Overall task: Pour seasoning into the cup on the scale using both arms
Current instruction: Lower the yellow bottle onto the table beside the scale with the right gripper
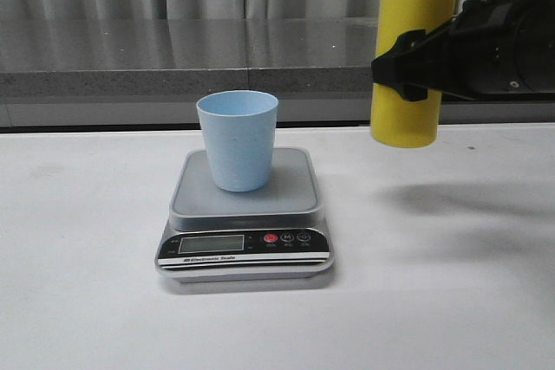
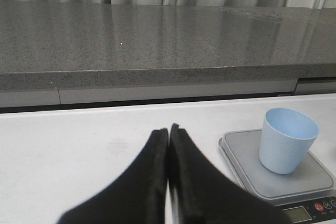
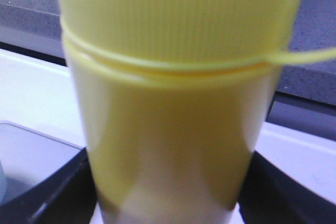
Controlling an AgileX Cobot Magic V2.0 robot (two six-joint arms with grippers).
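The light blue cup (image 1: 238,139) stands upright on the grey scale (image 1: 245,214) at the table's middle; the left wrist view shows the cup (image 2: 288,139) and the scale (image 2: 247,167) too. The yellow seasoning bottle (image 1: 410,49) hangs upright in the air to the right of the cup, its top cut off by the frame edge. My right gripper (image 1: 408,67) is shut on its body; up close the bottle (image 3: 173,103) fills the right wrist view, with black fingers (image 3: 58,192) on both sides. My left gripper (image 2: 168,129) is shut and empty, left of the scale.
A grey stone ledge (image 1: 173,54) runs along the back of the white table (image 1: 87,301), with pale curtains behind it. The bottle's thin yellow tether (image 3: 310,55) sticks out sideways.
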